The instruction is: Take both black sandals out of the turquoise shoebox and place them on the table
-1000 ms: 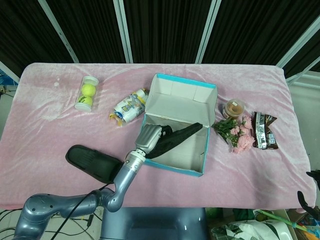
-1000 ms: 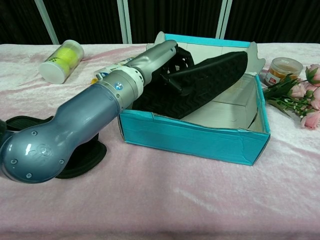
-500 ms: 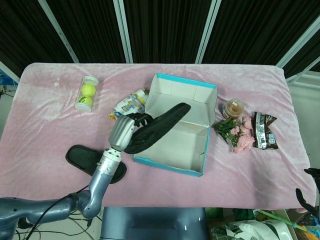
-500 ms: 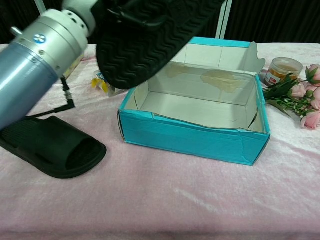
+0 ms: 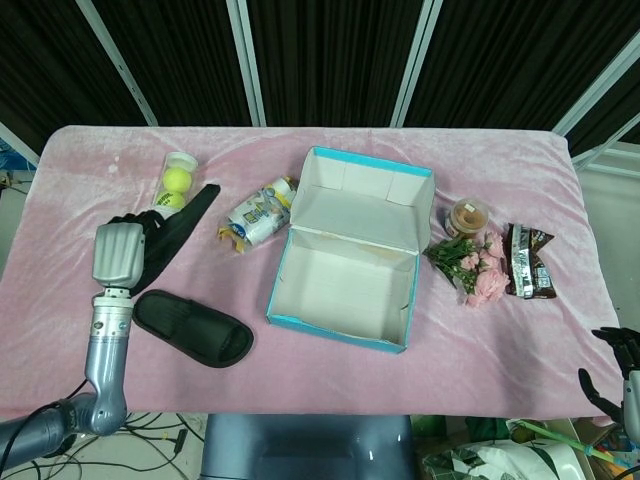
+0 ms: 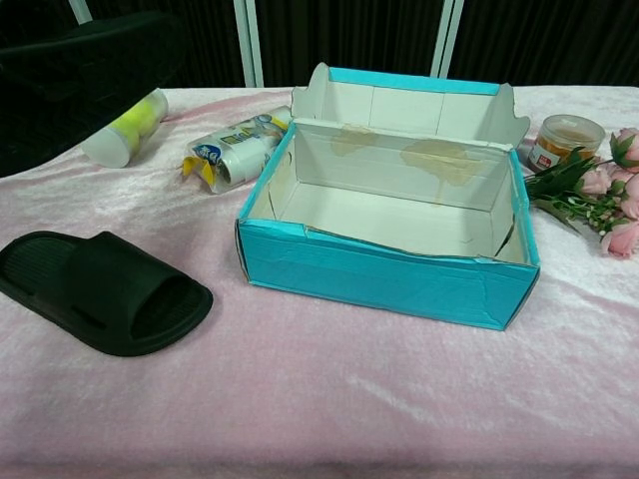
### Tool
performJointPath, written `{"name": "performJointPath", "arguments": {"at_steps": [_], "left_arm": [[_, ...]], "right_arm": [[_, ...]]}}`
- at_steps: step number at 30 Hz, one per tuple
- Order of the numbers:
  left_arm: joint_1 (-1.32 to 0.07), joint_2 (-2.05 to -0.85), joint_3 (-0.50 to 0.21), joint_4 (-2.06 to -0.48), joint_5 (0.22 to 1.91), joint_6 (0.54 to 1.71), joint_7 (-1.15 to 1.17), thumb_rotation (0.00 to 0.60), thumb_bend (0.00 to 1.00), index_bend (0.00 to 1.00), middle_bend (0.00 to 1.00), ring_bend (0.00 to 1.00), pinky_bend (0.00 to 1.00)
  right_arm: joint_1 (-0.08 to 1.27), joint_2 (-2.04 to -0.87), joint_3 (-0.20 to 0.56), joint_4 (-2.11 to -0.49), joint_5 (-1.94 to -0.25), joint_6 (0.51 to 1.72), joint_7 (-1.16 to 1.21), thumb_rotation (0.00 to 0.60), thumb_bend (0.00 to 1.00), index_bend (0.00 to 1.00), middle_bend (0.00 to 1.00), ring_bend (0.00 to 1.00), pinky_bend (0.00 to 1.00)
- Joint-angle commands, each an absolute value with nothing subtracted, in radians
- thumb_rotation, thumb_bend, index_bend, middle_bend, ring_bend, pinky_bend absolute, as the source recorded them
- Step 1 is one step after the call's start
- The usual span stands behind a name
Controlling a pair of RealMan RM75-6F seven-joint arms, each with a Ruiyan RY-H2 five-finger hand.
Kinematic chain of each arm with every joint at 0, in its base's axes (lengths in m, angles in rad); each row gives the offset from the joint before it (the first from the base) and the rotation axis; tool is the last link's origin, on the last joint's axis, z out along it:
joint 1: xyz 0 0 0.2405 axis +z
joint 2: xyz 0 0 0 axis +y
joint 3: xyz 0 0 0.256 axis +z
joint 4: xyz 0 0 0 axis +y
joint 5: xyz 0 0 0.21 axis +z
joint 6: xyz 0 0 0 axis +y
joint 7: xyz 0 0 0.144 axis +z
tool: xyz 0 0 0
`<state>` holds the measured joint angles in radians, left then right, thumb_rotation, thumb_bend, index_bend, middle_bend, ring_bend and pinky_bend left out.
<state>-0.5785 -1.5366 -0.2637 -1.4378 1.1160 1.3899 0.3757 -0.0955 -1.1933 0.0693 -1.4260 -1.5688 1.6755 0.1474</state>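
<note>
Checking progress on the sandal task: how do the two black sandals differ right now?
The held sandal is gripped by the left hand above the table, tilted; the other sandal lies flat on the pink cloth, strap up. The held one points toward the tennis-ball tube. Both are black and out of the turquoise shoebox.

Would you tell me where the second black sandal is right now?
In the head view, the second black sandal is held by the left hand at the table's left, above the first sandal, beside the tennis-ball tube.
</note>
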Motion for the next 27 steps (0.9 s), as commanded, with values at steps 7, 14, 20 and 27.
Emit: {"name": "performJointPath", "arguments": {"at_steps": [7, 14, 20, 27], "left_arm": [[-0.591, -1.655, -0.262, -1.208, 1.073, 1.295, 0.321, 0.6, 0.17, 0.39, 0.49, 0.44, 0.48], [-0.577, -1.596, -0.221, -1.317, 1.082, 1.247, 0.388, 0.6, 0.0, 0.03, 0.07, 0.04, 0.11], [-0.515, -1.492, -0.195, -1.486, 1.121, 1.33, 0.425, 0.6, 0.0, 0.0, 0.0, 0.0, 0.0], [-0.408, -1.346, -0.156, -1.652, 1.17, 1.448, 0.421, 0.6, 0.0, 0.0, 0.0, 0.0, 0.0]], "right_arm": [[-0.102, -1.188, 0.065, -1.441, -1.566, 1.684, 0.134, 0.6, 0.24, 0.32, 0.27, 0.2, 0.27], [-0.096, -1.188, 0.064, -1.446, -1.566, 1.679, 0.126, 0.6, 0.24, 0.31, 0.27, 0.2, 0.27], [-0.087, -1.188, 0.069, -1.447, -1.563, 1.672, 0.124, 0.6, 0.24, 0.32, 0.27, 0.2, 0.26], [-0.071, -1.183, 0.079, -1.447, -1.564, 1.663, 0.126, 0.6, 0.24, 0.32, 0.27, 0.2, 0.26]]}}
